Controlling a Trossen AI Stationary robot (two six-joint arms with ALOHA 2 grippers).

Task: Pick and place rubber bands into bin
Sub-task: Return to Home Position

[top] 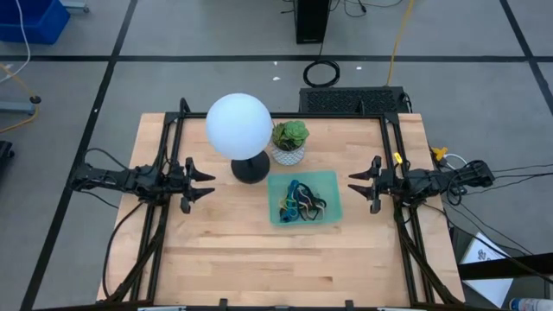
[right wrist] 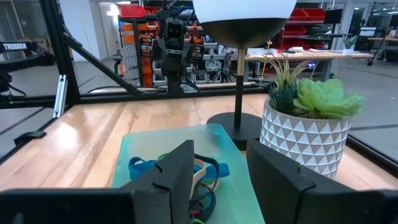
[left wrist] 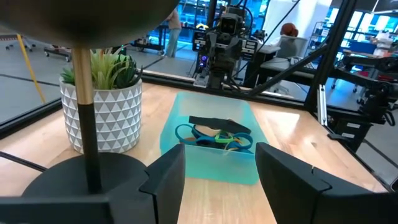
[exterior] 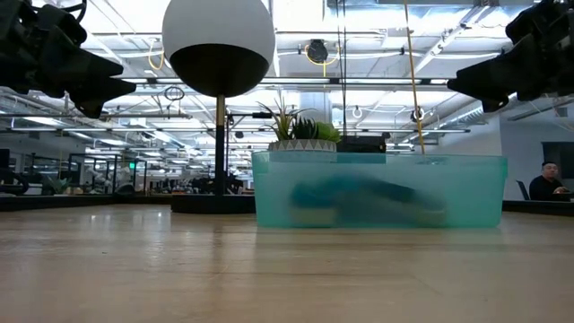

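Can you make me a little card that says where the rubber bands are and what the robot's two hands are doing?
rubber bands: colourful pile inside the bin
bin: on the table, between the two grippers, next to the plant pot
left gripper: open, empty, left of the lamp
right gripper: open, empty, right of the bin

Rubber bands only a blurred dark smear behind the cloudy wall of the bin, low view.
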